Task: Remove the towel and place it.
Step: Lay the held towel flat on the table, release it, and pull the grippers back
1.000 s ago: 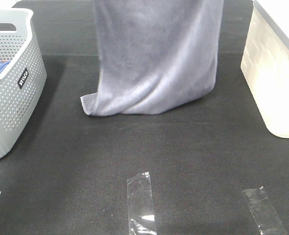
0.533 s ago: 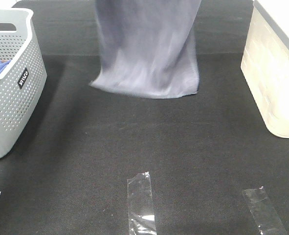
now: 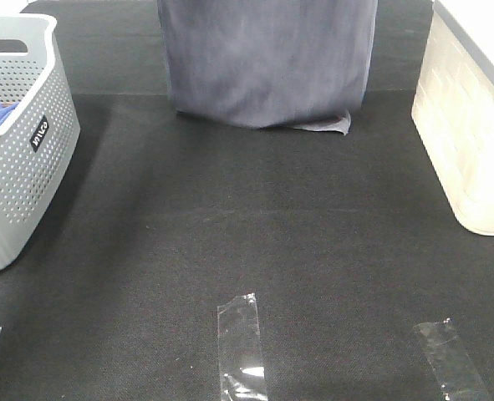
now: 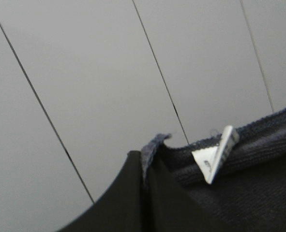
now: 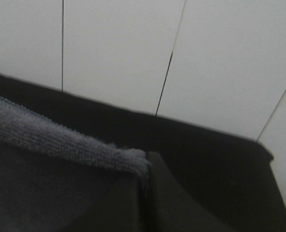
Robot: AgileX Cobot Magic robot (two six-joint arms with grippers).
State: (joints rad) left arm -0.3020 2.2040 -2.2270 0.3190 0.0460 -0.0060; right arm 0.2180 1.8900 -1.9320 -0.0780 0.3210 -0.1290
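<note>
The towel (image 3: 267, 63) hangs straight down between left gripper (image 4: 143, 169) and right gripper (image 5: 145, 176), each clamped tight on a top corner, long axis vertical, bottom hem seemingly touching table (image 3: 255, 242) far-centre, both arms equally near.

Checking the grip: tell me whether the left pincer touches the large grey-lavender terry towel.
Touching. The left wrist view shows a hemmed corner of the grey-lavender terry towel pinched between the two closed halves of the left pincer.
</note>
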